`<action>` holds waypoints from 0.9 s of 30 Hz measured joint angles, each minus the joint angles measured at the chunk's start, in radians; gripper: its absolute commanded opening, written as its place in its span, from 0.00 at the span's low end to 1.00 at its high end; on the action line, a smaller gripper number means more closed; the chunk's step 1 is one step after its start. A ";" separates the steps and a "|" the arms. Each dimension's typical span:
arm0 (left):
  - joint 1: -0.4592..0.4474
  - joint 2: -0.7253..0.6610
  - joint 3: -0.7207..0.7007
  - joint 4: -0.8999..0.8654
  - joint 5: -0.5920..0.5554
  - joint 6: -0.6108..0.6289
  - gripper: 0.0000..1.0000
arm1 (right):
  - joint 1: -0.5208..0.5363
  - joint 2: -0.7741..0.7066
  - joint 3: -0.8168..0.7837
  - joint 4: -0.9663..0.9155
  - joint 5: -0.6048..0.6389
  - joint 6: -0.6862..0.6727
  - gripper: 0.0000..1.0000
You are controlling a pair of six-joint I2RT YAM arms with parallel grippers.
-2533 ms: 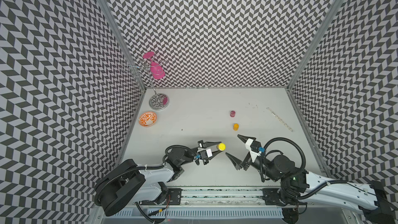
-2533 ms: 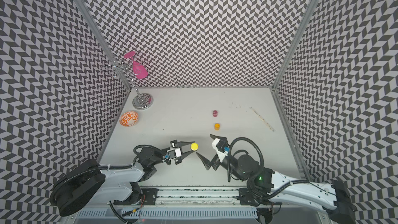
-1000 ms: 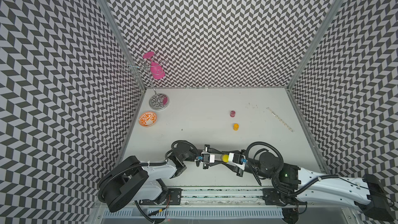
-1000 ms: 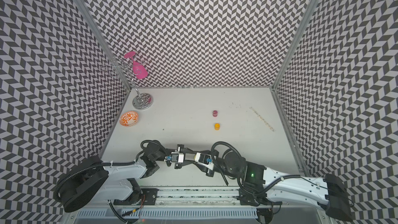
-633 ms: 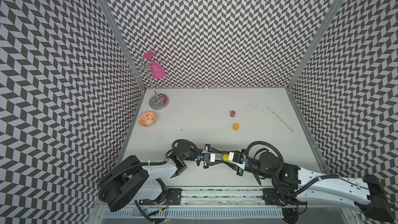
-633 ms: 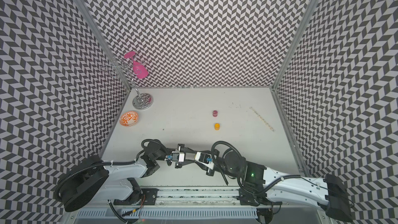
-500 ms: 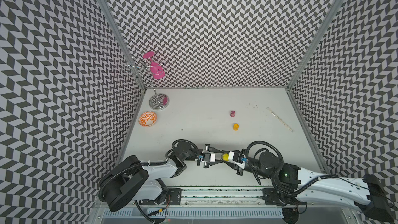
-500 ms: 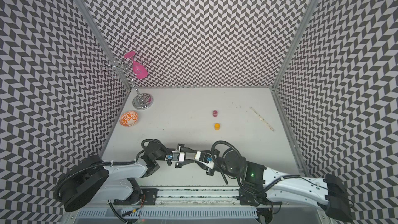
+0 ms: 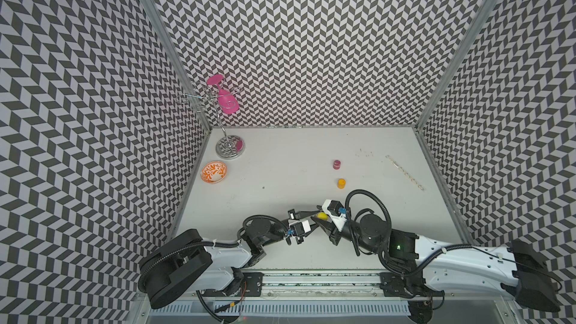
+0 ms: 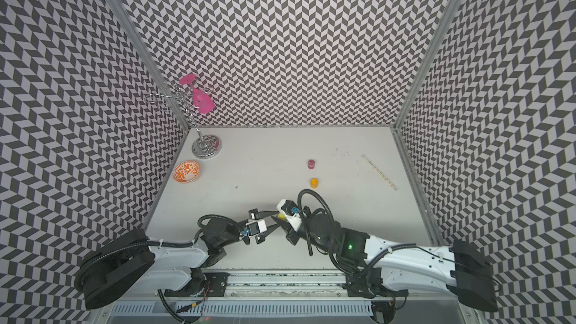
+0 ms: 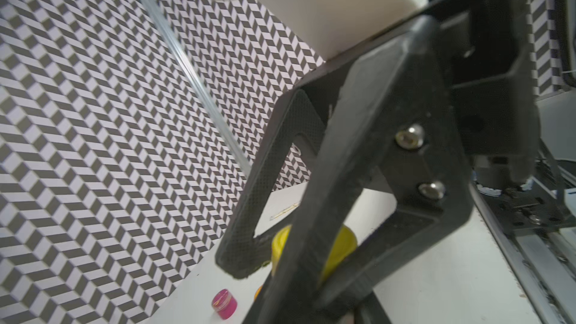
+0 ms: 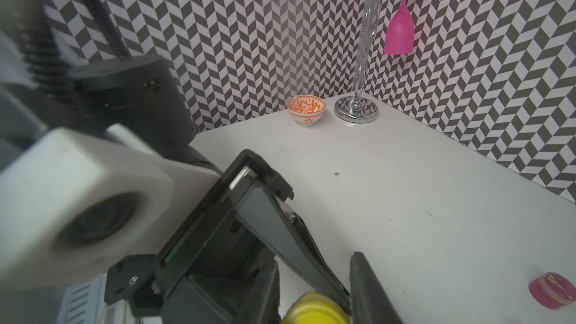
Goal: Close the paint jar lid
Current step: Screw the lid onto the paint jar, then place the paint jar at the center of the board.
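Observation:
A small yellow paint jar hangs well above the table near its front edge, between two grippers that meet tip to tip. My left gripper comes from the left and is shut on the jar body. From the right, my right gripper is shut on the jar's yellow lid end. In the right wrist view one left finger lies between the lid and a right finger. The fingers hide most of the jar.
A pink jar and an orange jar stand behind the grippers at mid-table. At the back left are an orange-patterned bowl and a chrome stand with a pink glass. A thin strip lies at the right. Patterned walls close three sides.
The right gripper, open and apart earlier, has come onto the jar held by the left gripper and closed. In the last half second both grippers and the jar shifted slightly toward the back.

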 measured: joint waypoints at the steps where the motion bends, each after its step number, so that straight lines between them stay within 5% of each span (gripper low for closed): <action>1: -0.005 -0.002 -0.008 0.019 -0.024 0.002 0.24 | 0.002 0.011 0.004 0.014 0.013 0.029 0.00; 13: -0.036 0.025 -0.088 0.151 -0.285 0.048 0.28 | 0.043 0.224 0.037 0.230 0.249 0.346 0.00; 22: -0.027 0.068 -0.088 0.221 -0.443 0.072 0.64 | 0.025 0.235 0.072 0.183 0.389 0.361 0.00; 27: -0.001 0.065 -0.070 0.228 -0.580 0.071 0.88 | -0.174 0.188 0.072 0.075 0.292 0.322 0.00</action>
